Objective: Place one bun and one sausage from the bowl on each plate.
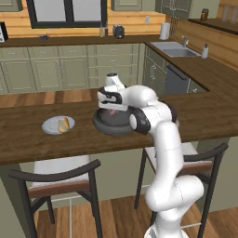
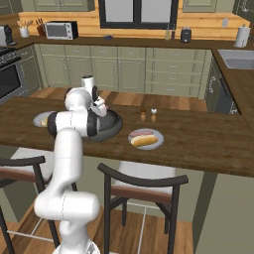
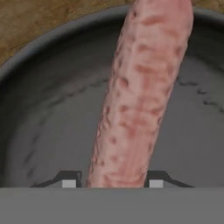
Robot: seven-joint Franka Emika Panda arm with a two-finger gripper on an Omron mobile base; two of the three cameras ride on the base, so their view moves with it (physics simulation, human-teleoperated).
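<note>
End effector (image 3: 109, 180), clenched on the long mottled pink sausage (image 3: 140, 96) inside the wide dark grey-black round bowl (image 3: 39, 109): lift clear of its rim toward the pale bun-bearing plate (image 1: 49, 126) at nine o'clock on the wooden desk (image 1: 28, 144).

Bowl (image 1: 104, 126) partly hidden behind the arm's wrist in left base view; right base view shows just its right rim past the forearm. Sausage (image 3: 142, 100) cut off at top and bottom edges in hand view, so can't see its ends. Pincer (image 3: 109, 183): fingertips barely poke up, contact with sausage unclear. Left plate (image 2: 39, 119) half hidden by the arm.
</note>
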